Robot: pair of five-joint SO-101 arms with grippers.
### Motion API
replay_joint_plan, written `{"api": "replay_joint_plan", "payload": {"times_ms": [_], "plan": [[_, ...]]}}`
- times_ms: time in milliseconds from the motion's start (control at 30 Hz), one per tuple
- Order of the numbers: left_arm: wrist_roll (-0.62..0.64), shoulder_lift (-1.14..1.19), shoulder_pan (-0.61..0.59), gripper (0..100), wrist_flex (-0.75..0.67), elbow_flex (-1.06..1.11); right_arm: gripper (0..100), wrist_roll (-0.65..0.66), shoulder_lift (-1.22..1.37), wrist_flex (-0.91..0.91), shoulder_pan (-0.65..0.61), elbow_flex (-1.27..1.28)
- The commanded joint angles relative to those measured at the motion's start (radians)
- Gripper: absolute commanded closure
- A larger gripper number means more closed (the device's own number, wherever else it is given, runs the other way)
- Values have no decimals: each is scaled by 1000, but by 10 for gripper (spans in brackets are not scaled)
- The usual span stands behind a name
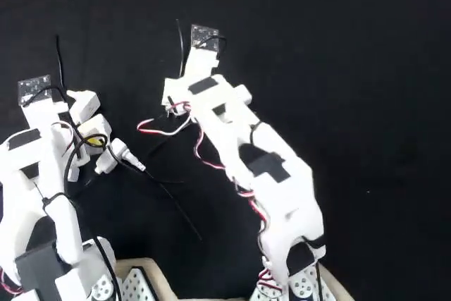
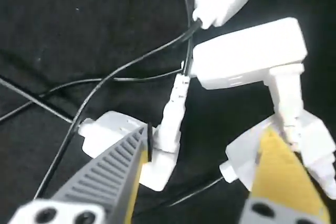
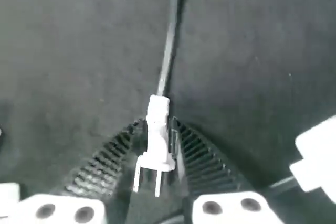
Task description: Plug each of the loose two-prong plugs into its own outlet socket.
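Observation:
My right gripper (image 3: 157, 127) is shut on a white two-prong plug (image 3: 156, 142), whose prongs point back toward the wrist while its cable (image 3: 168, 45) runs away over the black cloth. From above, this gripper (image 1: 173, 103) sits mid-table. My left gripper (image 2: 207, 132) stands open over a cluster of white outlet sockets (image 2: 247, 53) and a slim white plug (image 2: 173, 114) that lies between its fingers (image 2: 123, 161), touching neither clearly. In the high view the left gripper (image 1: 88, 132) hovers at the sockets (image 1: 84, 103), with one plug (image 1: 118, 151) lying just beside it.
Thin black cables (image 1: 169, 199) trail across the cloth between the arms. Red and white wires (image 1: 165, 130) hang from the right arm. Another white socket (image 3: 317, 156) lies near the right gripper. A pale board edge (image 1: 151, 273) sits at the front.

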Motion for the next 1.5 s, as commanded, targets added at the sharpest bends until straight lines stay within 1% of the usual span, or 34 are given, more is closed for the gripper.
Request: {"api": "replay_joint_plan", "payload": {"times_ms": [0, 100, 267, 467, 600, 800, 867, 1000, 1067, 1167, 1267, 1367, 1467], "plan": [[-20, -28, 21, 678, -72, 31, 923, -23, 33, 130, -2, -171], [-23, -28, 21, 678, -104, 54, 923, -23, 87, 190, -6, -246], [-20, -28, 21, 678, -104, 58, 923, -25, 179, 204, -9, -326], [-17, -28, 21, 678, -107, 58, 923, -26, 203, 324, -69, -398], [-18, -28, 21, 678, -106, 59, 927, -25, 205, 358, -94, -401], [-20, -28, 21, 678, -104, 59, 932, -21, 205, 371, -92, -394], [-21, -28, 21, 678, -104, 59, 983, -17, 205, 371, -94, -394], [-21, -28, 21, 678, -104, 59, 987, -12, 200, 373, -81, -394], [-21, -28, 21, 678, -104, 59, 988, 48, 199, 385, -64, -403], [-21, -28, 21, 678, -104, 59, 988, 250, 197, 486, -51, -463], [-21, -28, 21, 678, -104, 59, 988, 457, 199, 664, -21, -570], [-21, -28, 21, 678, -104, 59, 988, 647, 202, 872, 20, -742], [-21, -28, 21, 678, -107, 59, 988, 760, 200, 1039, 58, -875]]}}
